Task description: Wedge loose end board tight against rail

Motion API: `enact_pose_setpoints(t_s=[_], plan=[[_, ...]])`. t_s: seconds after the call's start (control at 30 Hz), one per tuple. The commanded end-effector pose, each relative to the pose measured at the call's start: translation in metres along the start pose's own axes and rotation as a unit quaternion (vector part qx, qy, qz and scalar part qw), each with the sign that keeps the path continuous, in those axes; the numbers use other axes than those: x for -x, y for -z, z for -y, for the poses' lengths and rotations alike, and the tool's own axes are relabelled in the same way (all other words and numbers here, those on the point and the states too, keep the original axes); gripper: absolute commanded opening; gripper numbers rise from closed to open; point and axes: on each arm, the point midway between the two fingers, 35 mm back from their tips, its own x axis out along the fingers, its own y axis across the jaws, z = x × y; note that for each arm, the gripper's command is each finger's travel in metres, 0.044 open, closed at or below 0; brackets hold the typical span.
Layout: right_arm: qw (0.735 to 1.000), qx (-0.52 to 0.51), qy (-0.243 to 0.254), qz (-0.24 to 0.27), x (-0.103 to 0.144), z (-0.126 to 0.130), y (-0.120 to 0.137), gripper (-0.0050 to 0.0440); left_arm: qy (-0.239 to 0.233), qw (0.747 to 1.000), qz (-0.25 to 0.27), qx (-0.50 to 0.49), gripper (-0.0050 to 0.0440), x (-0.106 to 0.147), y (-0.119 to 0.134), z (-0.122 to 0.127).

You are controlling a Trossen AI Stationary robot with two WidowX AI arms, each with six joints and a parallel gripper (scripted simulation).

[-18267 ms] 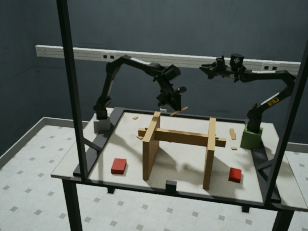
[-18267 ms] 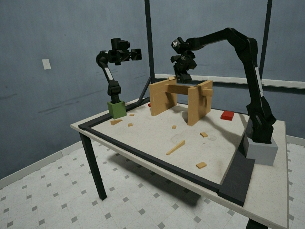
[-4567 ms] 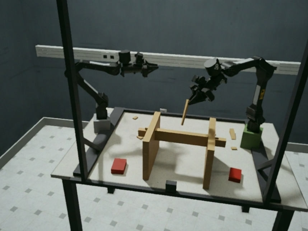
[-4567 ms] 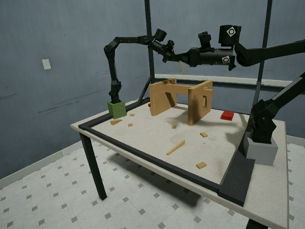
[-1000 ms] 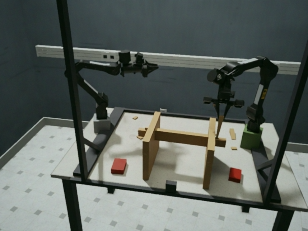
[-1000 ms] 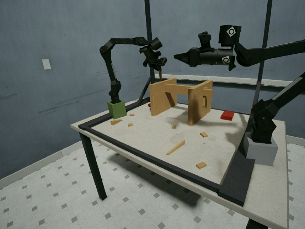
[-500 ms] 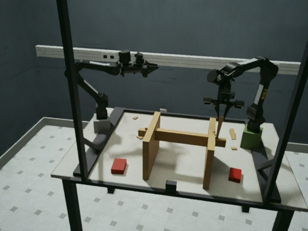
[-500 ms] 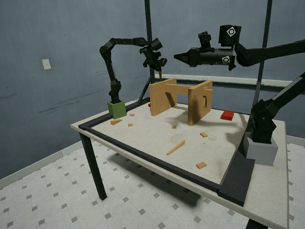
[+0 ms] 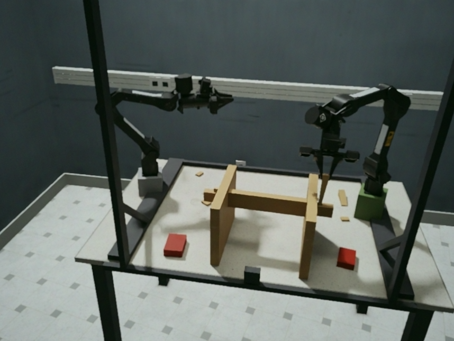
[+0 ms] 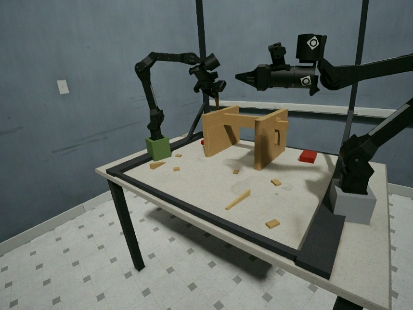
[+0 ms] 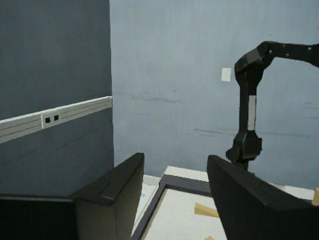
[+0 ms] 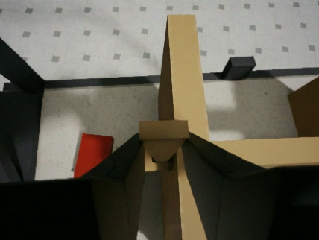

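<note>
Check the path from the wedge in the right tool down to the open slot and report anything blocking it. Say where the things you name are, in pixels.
Nothing visible stands between the wedge (image 9: 323, 187) (image 10: 217, 102) (image 12: 163, 130) and the slot (image 12: 170, 165). The wedge's tip is at or just above the opening; which one, I cannot tell.

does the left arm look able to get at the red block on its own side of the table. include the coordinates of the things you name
Probably yes: the left gripper (image 9: 232, 98) (image 10: 236, 76) holds nothing and no board stands between its base and that red block (image 9: 175, 245) (image 10: 307, 156).
</note>
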Motion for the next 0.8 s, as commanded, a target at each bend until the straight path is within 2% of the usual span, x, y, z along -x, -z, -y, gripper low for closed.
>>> enact_pose_setpoints(t_s=[0.0,0.17,0.3,0.63,0.77], plan=[[1.000,0.007,0.005,0.008,0.001,-0.002,0.000,0.0010,0.000,1.000,0.007,0.002,0.0175,0.002,-0.005,0.000],[1.000,0.009,0.008,0.010,0.003,-0.001,-0.002,0.0010,0.000,1.000,0.007,0.002,0.0175,0.002,-0.005,0.000],[1.000,0.001,-0.003,0.001,-0.013,-0.001,0.010,0.0010,0.000,1.000,0.007,0.002,0.0175,0.002,-0.005,0.000],[1.000,0.002,-0.001,0.000,-0.023,-0.001,0.018,0.0010,0.000,1.000,0.007,0.002,0.0175,0.002,-0.005,0.000],[1.000,0.008,0.006,0.007,-0.019,-0.002,0.016,0.0010,0.000,1.000,0.007,0.002,0.0175,0.002,-0.005,0.000]])
